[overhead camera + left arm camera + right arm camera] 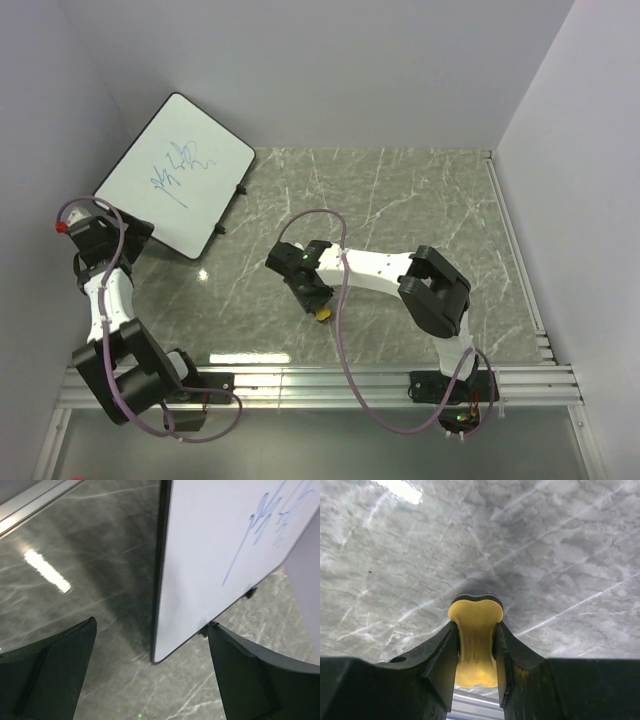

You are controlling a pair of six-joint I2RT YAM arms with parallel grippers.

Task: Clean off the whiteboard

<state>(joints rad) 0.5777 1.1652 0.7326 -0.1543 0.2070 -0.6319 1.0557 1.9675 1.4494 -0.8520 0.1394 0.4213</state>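
Two grippers: the right gripper (473, 630), mid-frame from above, is clamped on a yellow bone-shaped eraser (475, 612); the left gripper (132, 232) gapes empty beside the whiteboard (150, 190) propped at upper left. Best to bring the eraser's broad face flat onto the blue scribbles (180, 163), pressing lightly.

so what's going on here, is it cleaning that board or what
A two-armed robot is set to wipe the whiteboard, which stands propped up at the far left of the table. The right arm has its jaws shut on a yellow bone-shaped eraser, out over the middle of the table and well short of the board. The left arm sits by the board's near corner with its jaws open, gripping nothing. The blue scribbles are intact, so no wiping has been done yet.
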